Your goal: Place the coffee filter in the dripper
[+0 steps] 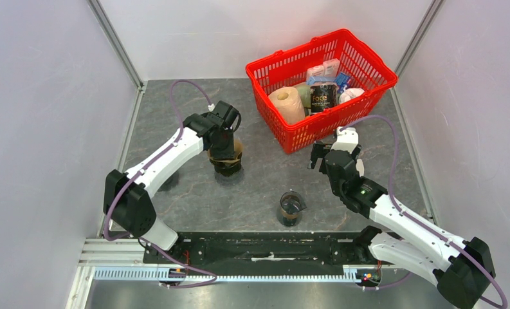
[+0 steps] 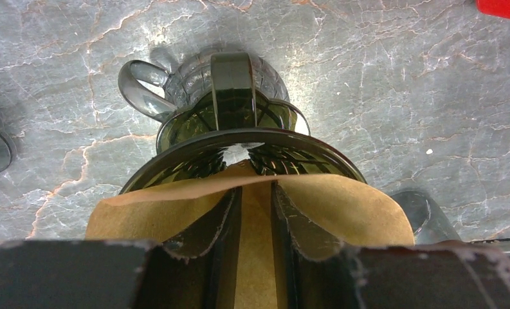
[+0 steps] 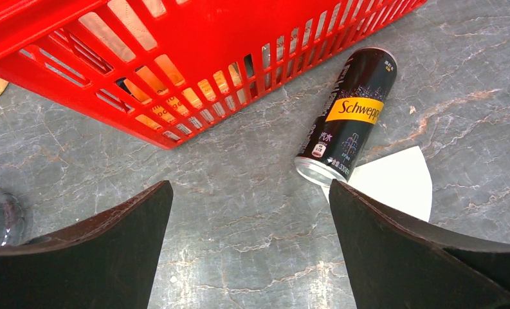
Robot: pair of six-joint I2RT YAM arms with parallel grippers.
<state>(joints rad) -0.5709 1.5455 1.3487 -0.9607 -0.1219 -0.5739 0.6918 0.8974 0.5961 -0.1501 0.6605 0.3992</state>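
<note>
**A:** What do we get from above?

**B:** We see the left tool (image 1: 225, 143) down over the dripper (image 1: 228, 166), which stands on the grey bench (image 1: 265, 174) left of centre. A brown edge of the coffee filter (image 1: 237, 150) shows at the tool's right side. The right tool (image 1: 336, 151) hovers just in front of the red basket (image 1: 316, 125). A glass beaker (image 1: 291, 209) stands by itself between the two arms, near the front.

**A:** And inside the basket?

**B:** We make out a paper roll (image 1: 287, 103), a dark tin (image 1: 323, 96) and some small packs we cannot read.

**A:** Now the left wrist.

**B:** Here we look along the left tool (image 2: 257, 190). Its jaws are drawn close with a strip of brown paper nipped between them, so we read it as gripping the coffee filter (image 2: 348, 206). The paper fans out wide on both sides of the fingers (image 2: 200, 244) and hangs over the near part of the dripper (image 2: 239, 138) rim. We cannot tell whether it touches the rim. The dripper's handle points straight up the picture.

**A:** And the right wrist?

**B:** The right tool (image 3: 249, 187) has its jaws spread wide over bare bench. Beyond them a black Schweppes can (image 3: 348, 119) lies on its side, close in front of the basket (image 3: 175, 58). A white paper fan (image 3: 397, 183) lies flat just beside the can's near end.
</note>
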